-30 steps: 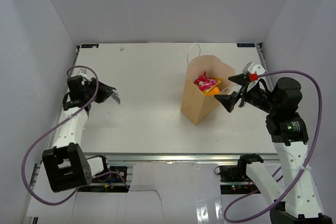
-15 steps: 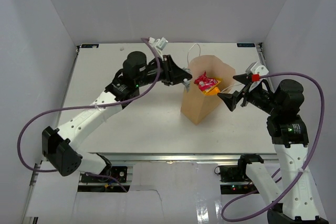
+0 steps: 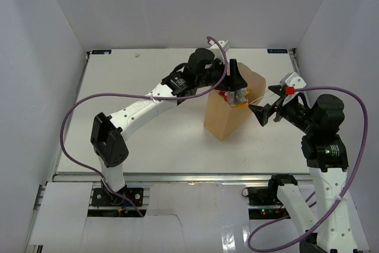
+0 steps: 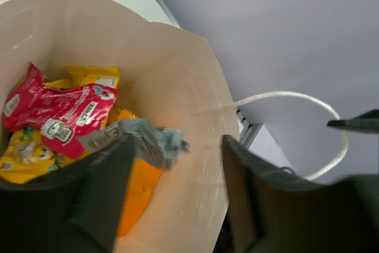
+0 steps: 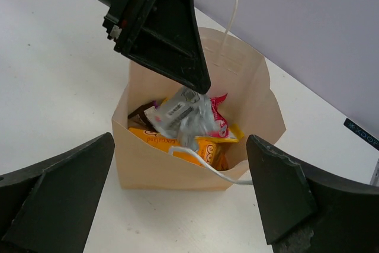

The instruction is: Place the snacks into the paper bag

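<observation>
Overhead, the white bench (image 3: 148,128) carries the brown paper bag (image 3: 222,119), upright, with snacks already inside. My left gripper (image 3: 235,84) hangs over its mouth, jaws parted, a grey packet (image 5: 183,114) slipping off one finger. My right gripper (image 3: 265,102) waits wide open beside the bag. Withdrawing low could snag the rim and tip the bag. Half a second ago my left gripper was short of the rim, clamped.
</observation>
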Robot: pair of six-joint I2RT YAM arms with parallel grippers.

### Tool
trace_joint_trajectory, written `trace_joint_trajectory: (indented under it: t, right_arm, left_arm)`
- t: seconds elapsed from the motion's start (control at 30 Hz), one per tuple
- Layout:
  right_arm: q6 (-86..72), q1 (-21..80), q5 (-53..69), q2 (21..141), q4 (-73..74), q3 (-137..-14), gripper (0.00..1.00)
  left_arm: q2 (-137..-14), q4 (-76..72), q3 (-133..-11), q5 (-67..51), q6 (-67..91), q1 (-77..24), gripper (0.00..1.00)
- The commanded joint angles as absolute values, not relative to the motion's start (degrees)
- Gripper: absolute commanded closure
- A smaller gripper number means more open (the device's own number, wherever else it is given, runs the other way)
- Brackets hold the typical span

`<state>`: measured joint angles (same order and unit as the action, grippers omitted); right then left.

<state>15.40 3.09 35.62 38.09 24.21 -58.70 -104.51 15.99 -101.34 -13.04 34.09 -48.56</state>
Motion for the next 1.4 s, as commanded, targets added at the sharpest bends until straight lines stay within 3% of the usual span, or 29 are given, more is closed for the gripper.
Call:
trace_joint_trajectory:
  t: [0.0, 0.03, 0.07, 0.27, 0.43, 0.6, 0.77, 1.03, 1.37]
  right_arm:
    - [15.0, 2.8, 32.2, 36.9, 23.2, -59.0, 0.02]
    - [14.6, 2.7, 31.2, 36.9, 23.3, -59.7, 0.02]
    - [13.3, 2.7, 29.9, 36.9, 23.7, -60.1, 0.04]
    - [11.0, 2.5, 22.4, 38.1, 26.4, -64.8, 0.05]
    - [6.7, 1.3, 11.4, 38.1, 26.5, -66.4, 0.1]
    - [3.9, 0.8, -3.7, 35.0, 26.5, -61.5, 0.1]
    - [5.3, 0.8, -10.1, 32.1, 27.2, -53.3, 0.1]
    - [7.1, 0.8, -12.5, 32.5, 27.2, -40.7, 0.1]
    - [6.8, 0.8, -10.9, 33.4, 24.2, -38.1, 0.1]
  left_arm:
    - [-100.9, 18.0, -106.3, -11.1, 30.4, -48.5, 0.22]
    - [-100.3, 18.0, -106.3, -11.4, 29.7, -48.6, 0.07]
    - [-98.8, 18.3, -106.4, -11.5, 29.1, -48.5, 0.02]
    - [-85.9, 22.8, -99.3, -1.5, 20.5, -48.5, 0.02]
    - [-69.4, 22.6, -78.7, 12.5, 13.2, -48.2, 0.02]
    - [-54.8, 24.0, -62.3, 22.6, 11.3, -47.6, 0.02]
    - [-41.6, 27.3, -49.2, 30.1, 12.5, -47.6, 0.02]
    - [-30.1, 28.1, -43.2, 29.8, 12.0, -47.6, 0.02]
    - [-26.8, 28.1, -41.4, 29.6, 12.3, -47.7, 0.02]
